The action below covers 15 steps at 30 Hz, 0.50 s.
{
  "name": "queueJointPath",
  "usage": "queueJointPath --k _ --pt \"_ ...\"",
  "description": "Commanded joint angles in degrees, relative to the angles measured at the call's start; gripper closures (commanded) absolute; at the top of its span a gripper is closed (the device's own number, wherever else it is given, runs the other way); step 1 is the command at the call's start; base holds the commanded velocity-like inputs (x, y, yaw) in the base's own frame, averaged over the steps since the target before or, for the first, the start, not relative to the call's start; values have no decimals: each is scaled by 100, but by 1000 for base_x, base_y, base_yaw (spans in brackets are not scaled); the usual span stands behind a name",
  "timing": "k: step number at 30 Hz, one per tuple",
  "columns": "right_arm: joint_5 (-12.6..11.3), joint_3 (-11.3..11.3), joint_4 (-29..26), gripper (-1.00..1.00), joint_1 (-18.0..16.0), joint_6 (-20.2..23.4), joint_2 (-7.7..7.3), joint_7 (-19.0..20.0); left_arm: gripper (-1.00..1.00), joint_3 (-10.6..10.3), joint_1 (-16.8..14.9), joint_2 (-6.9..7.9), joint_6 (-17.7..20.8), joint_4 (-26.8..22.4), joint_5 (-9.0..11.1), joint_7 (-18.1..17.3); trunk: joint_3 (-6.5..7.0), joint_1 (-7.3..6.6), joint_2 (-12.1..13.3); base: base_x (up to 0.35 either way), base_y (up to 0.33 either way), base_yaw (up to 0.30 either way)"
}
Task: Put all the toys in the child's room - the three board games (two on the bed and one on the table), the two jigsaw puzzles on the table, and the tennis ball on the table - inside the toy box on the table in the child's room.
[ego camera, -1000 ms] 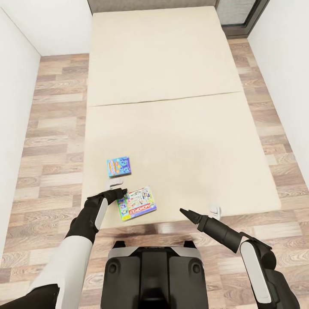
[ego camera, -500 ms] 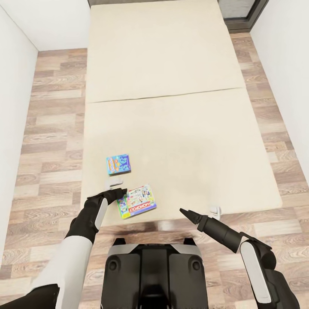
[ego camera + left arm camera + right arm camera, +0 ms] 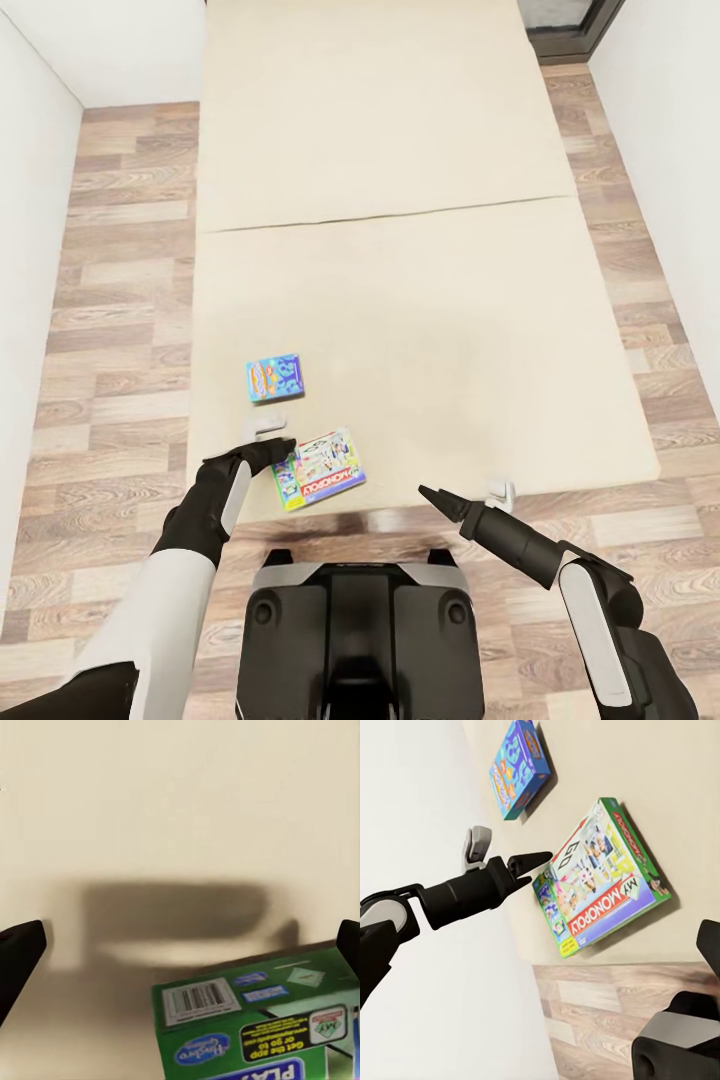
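Note:
Two board games lie near the foot of the beige bed [image 3: 400, 300]: a small blue one [image 3: 275, 378] and a green-edged Monopoly box [image 3: 320, 470]. My left gripper [image 3: 275, 438] hovers open just left of the Monopoly box's upper corner, between the two boxes. In the left wrist view the box's green edge [image 3: 255, 1020] sits low between the dark fingertips [image 3: 19, 952], with nothing gripped. My right gripper [image 3: 462, 492] is open and empty at the bed's foot edge, right of the Monopoly box. The right wrist view takes in the Monopoly box [image 3: 600, 881], the blue box [image 3: 517, 769] and the left gripper [image 3: 502, 862].
Wood-plank floor [image 3: 110, 300] runs along both sides of the bed, bounded by white walls [image 3: 25, 200]. A dark window frame [image 3: 570, 20] stands at the far right corner. My base [image 3: 355, 630] is at the foot of the bed.
The head view has shifted a little, so the bed and boxes sit slightly higher in the picture. Both arms and both boxes keep their places.

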Motion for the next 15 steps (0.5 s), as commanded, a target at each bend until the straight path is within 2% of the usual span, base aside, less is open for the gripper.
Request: queueJointPath --k 1,15 --pt "-10 -10 -2 -100 -2 32 4 14 -100 26 -1 -6 21 25 53 -33 -8 7 -6 0 0 0" --pt "-10 -10 3 -100 -2 32 6 14 -100 25 -1 -7 29 25 53 -27 -15 7 -6 0 0 0"
